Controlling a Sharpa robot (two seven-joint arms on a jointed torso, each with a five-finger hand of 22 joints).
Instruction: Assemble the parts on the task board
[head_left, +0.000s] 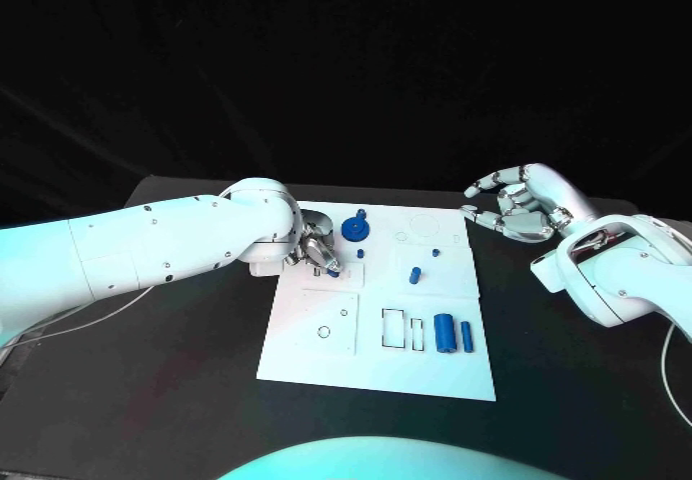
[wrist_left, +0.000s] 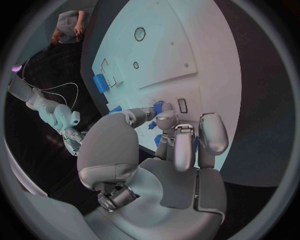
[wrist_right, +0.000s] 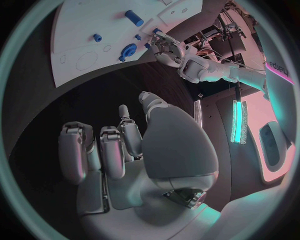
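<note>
The white task board lies in the middle of the black table. My left hand is low over its far left part. In the left wrist view the thumb and a finger meet on a small blue part above the board's surface. A round blue part sits just beyond that hand. Two small blue pegs stand mid-board, and two blue cylinders lie near the right edge. My right hand hovers off the board's far right corner, fingers loosely bent and holding nothing.
Outlined recesses and a small ring mark the board's near half. A thin cable runs over the table by my left arm. Bare black table surrounds the board on both sides.
</note>
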